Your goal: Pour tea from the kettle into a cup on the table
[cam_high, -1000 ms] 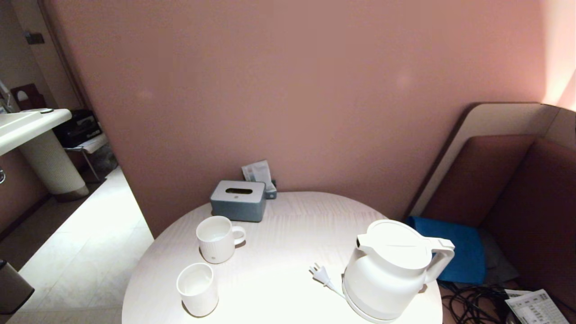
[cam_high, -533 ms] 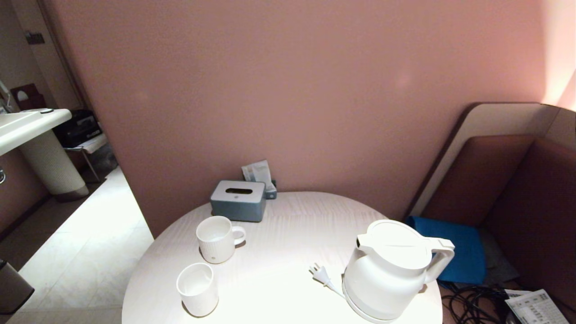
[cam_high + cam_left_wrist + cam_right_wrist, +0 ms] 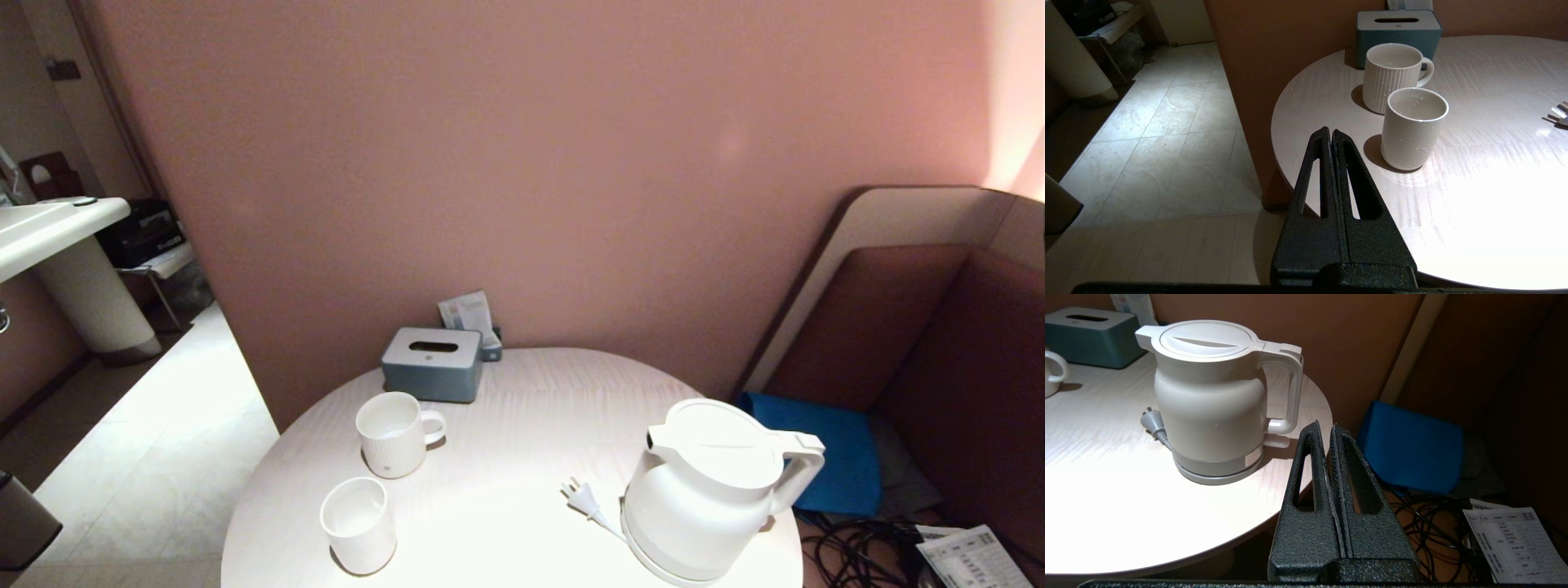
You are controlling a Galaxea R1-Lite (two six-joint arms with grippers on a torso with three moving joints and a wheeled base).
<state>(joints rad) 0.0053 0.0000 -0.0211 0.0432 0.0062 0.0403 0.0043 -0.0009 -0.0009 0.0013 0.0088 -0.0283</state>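
The white kettle (image 3: 709, 488) stands on its base at the table's (image 3: 522, 408) front right, lid closed, handle (image 3: 1286, 392) turned right, with its plug (image 3: 581, 495) lying beside it. The plain white cup (image 3: 358, 524) sits at the front left, upright. Neither arm shows in the head view. My left gripper (image 3: 1330, 131) is shut and empty, hovering at the table's edge short of the cup (image 3: 1413, 127). My right gripper (image 3: 1325, 425) is shut and empty, just off the table rim, a little short of the kettle (image 3: 1212, 400) handle.
A ribbed white mug (image 3: 396, 434) with a handle stands behind the cup. A grey-blue tissue box (image 3: 433, 363) sits at the back by the wall. A blue cushion (image 3: 824, 457), cables (image 3: 857, 551) and a printed sheet (image 3: 976, 559) lie right of the table, by the bench.
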